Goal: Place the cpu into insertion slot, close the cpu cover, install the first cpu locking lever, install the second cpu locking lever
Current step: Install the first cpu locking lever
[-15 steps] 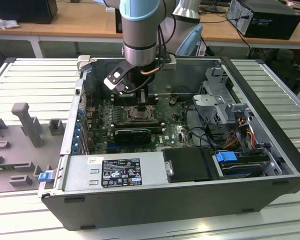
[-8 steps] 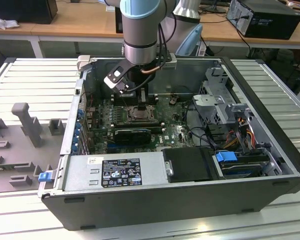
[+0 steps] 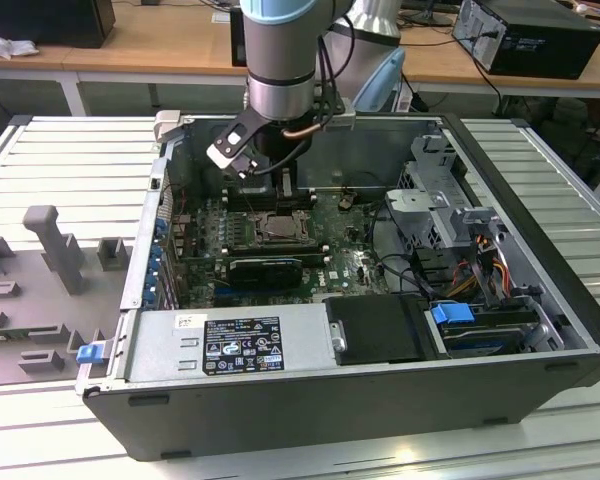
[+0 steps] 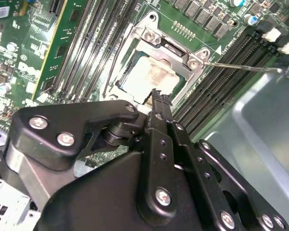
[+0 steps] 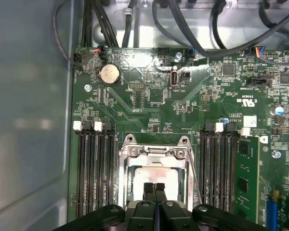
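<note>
Ribbed grey metal tabletop (image 3: pixel 50 150) carries an open black computer case (image 3: pixel 540 300) in the exterior view, where the arm's black gripper (image 3: pixel 283 185) hangs just above the square silver-rimmed insertion slot (image 3: pixel 278 228) on the green motherboard (image 3: pixel 345 265). In the second wrist view the gripper's fingers (image 4: pixel 159 108) are pressed together with nothing between them, their tip at the edge of the small pale beige square cpu (image 4: pixel 147 77). The cpu sits in the slot, framed by the thin silvery cpu cover (image 4: pixel 132 53); a thin silvery wire lever (image 4: pixel 241 66) juts out across the long black memory slots (image 4: pixel 231 57). In the first wrist view the joined fingertips (image 5: pixel 149 188) hover over one edge of the cpu
</note>
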### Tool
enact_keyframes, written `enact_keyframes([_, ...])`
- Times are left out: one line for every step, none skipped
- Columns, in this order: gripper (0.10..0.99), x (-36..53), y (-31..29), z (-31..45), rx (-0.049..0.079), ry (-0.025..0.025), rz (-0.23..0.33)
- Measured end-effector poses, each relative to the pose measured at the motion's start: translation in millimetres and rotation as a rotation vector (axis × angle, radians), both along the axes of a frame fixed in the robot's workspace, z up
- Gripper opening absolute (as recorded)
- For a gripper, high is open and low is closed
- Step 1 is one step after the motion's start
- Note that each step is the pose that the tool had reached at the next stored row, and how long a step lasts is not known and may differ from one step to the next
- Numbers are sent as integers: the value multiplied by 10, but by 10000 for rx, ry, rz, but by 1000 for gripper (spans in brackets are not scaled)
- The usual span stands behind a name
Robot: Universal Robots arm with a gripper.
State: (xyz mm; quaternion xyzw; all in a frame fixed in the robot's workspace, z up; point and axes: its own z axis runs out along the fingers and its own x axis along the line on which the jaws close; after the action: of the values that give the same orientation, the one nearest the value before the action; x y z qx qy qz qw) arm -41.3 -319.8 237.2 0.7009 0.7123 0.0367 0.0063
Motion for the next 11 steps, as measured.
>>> enact_keyframes([106, 0, 0, 55, 0, 0, 0])
enact_keyframes([106, 0, 0, 95, 0, -1, 0])
enact_keyframes([106, 0, 0, 127, 0, 0, 0])
enact_keyframes([106, 0, 0, 193, -1, 1, 0])
enact_keyframes([106, 0, 0, 241, 0, 0, 0])
enact_keyframes([106, 0, 0, 278, -1, 0, 0])
enact_keyframes([106, 0, 0, 309, -1, 0, 0])
enact_keyframes([106, 0, 0, 341, -1, 0, 0])
enact_keyframes([106, 0, 0, 365, -1, 0, 0])
enact_keyframes([106, 0, 0, 389, -1, 0, 0])
enact_keyframes([106, 0, 0, 408, -1, 0, 0])
